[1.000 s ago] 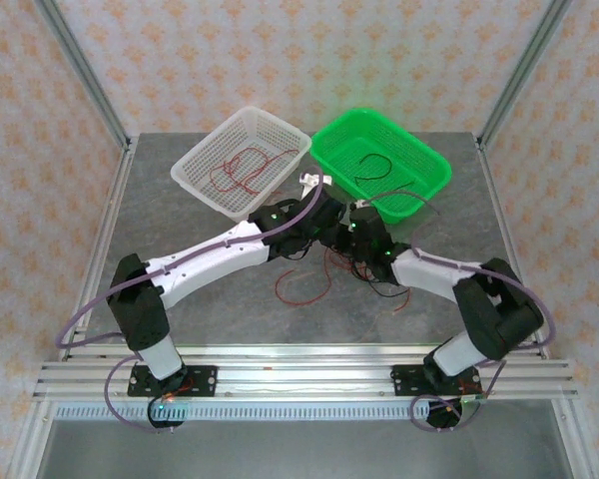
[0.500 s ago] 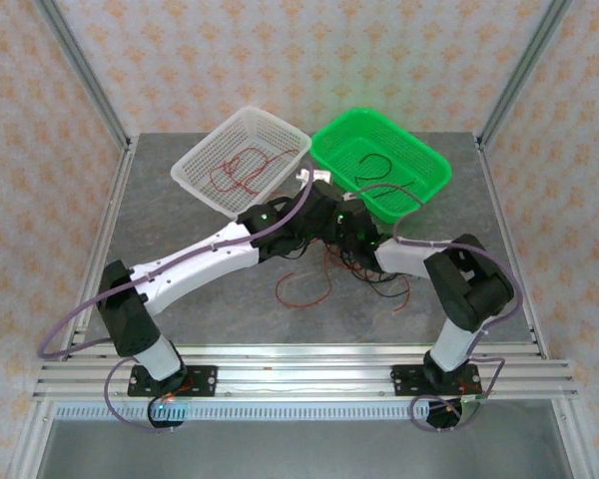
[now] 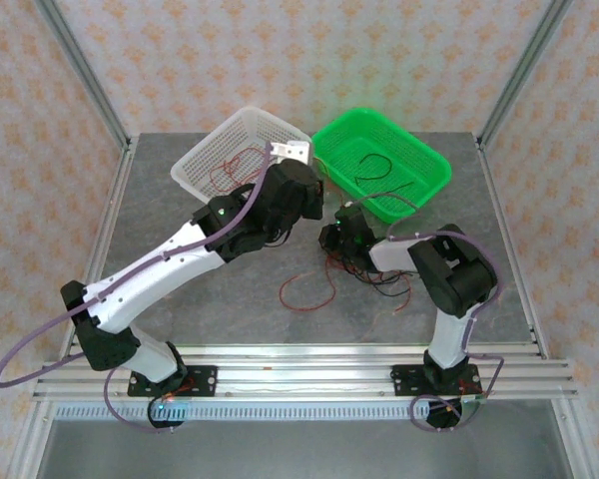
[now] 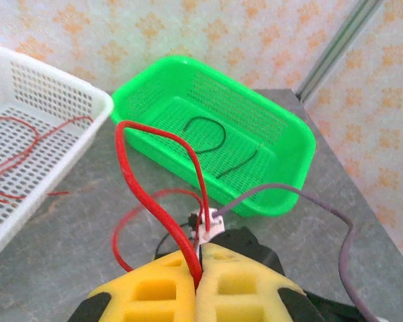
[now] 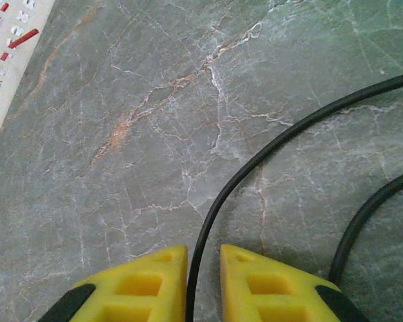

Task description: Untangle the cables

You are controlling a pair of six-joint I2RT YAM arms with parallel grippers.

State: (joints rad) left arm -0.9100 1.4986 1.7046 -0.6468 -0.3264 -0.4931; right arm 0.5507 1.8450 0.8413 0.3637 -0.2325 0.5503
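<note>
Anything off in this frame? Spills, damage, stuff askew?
Nothing broken or spilled. Both baskets sit skewed to the table edges: white basket holding red cables, green basket a black cable. A red-and-black tangle lies loose on the table between the arms; the left claw pinches a red cable.

We've got the long white-and-black left arm point(image 3: 170, 264) stretched forward and raised, its yellow-padded left gripper point(image 4: 198, 272) pinched tight on a thin red cable point(image 4: 123, 151). The black-and-white right arm point(image 3: 449, 279) is folded up, with its yellow-padded right gripper point(image 5: 203, 261) down low and its pads a narrow gap apart.
</note>
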